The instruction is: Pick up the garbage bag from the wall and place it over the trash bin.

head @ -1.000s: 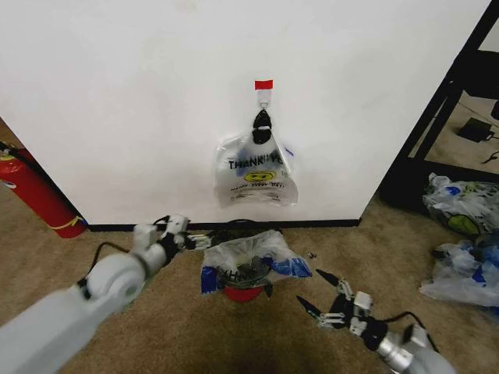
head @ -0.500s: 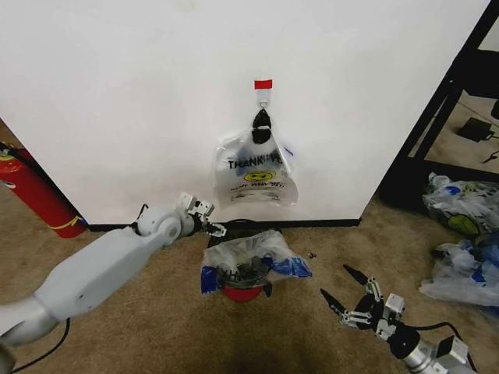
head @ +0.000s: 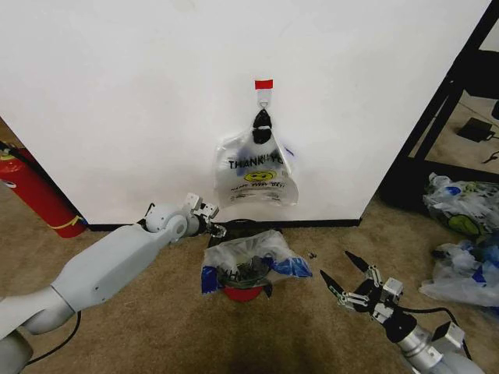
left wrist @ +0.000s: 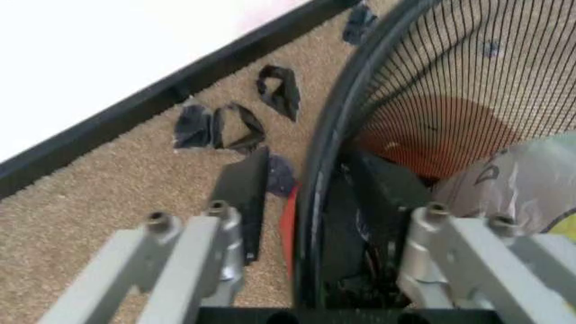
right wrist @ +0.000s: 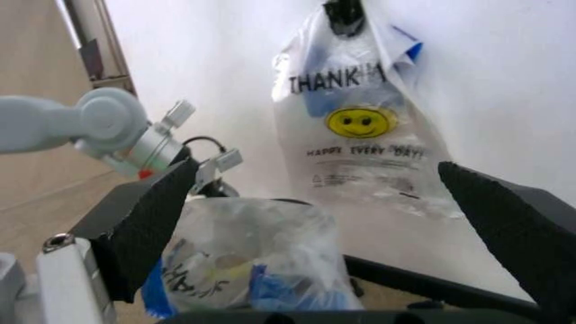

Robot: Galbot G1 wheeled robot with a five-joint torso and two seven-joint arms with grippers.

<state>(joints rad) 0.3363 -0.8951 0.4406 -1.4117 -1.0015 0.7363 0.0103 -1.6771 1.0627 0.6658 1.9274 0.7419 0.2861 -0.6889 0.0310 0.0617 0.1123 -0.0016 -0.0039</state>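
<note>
garbage bag (head: 253,173) "THANK", "HAPPY EVERY DAY" on hook | left hand closing, right hand spread, empty

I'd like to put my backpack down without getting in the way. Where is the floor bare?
Bare carpet lies between the red fire extinguisher and the white left arm, and in front of the black mesh trash bin. It is crowded around the bin, with the left tool at its rim, and at the plastic bags on the right.
</note>
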